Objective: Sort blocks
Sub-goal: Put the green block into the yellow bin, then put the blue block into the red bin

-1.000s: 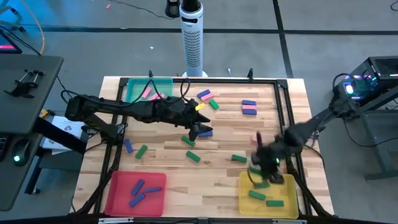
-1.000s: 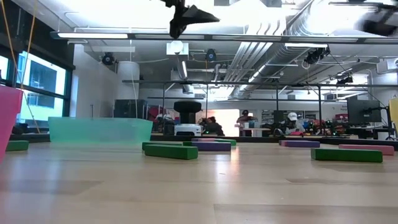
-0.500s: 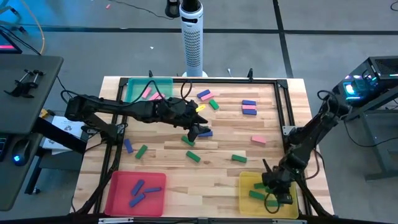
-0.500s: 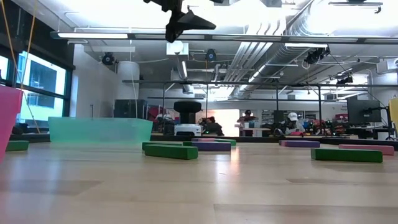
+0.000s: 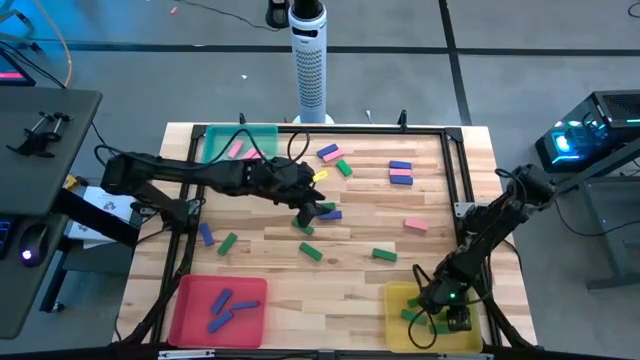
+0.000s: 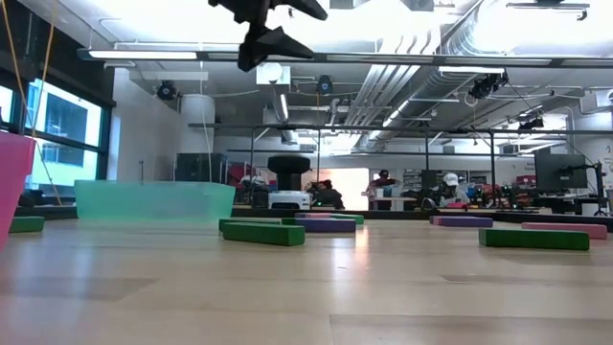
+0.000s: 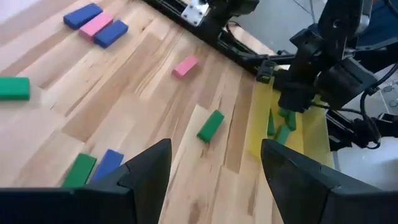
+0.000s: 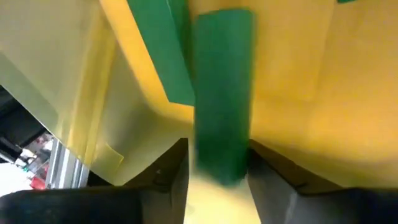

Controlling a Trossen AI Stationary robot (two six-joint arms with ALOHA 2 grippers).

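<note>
Pink, blue and green blocks (image 5: 310, 252) lie flat and scattered on the wooden table. My right gripper (image 5: 440, 302) is down inside the yellow tray (image 5: 398, 296) at the near right. A green block (image 8: 221, 93) stands between its fingers, lengthwise along them, and a thin strip of tray shows beside it. More green blocks (image 5: 412, 314) lie in that tray. My left gripper (image 5: 312, 212) hangs open and bare above the table's middle, over a blue block (image 5: 330, 214) and a green one (image 5: 304, 227); the low view shows it (image 6: 273, 29) high over the board. My right gripper points slanting down into the yellow tray with the green block (image 8: 224, 149) between its fingers. Whether the fingers touch the block I cannot tell; its lower end is smeared.
A teal tray (image 5: 215, 148) with pink blocks stands at the far left, and a red tray (image 5: 190, 300) with blue blocks at the near left. A dark frame rail (image 5: 465, 190) runs along the right edge. A white tower (image 5: 310, 60) stands behind the table.
My right gripper has dropped from above the table's right side toward the near edge, down into the yellow tray, turning as it went. My left gripper has tipped its fingers a little further down above the middle.
</note>
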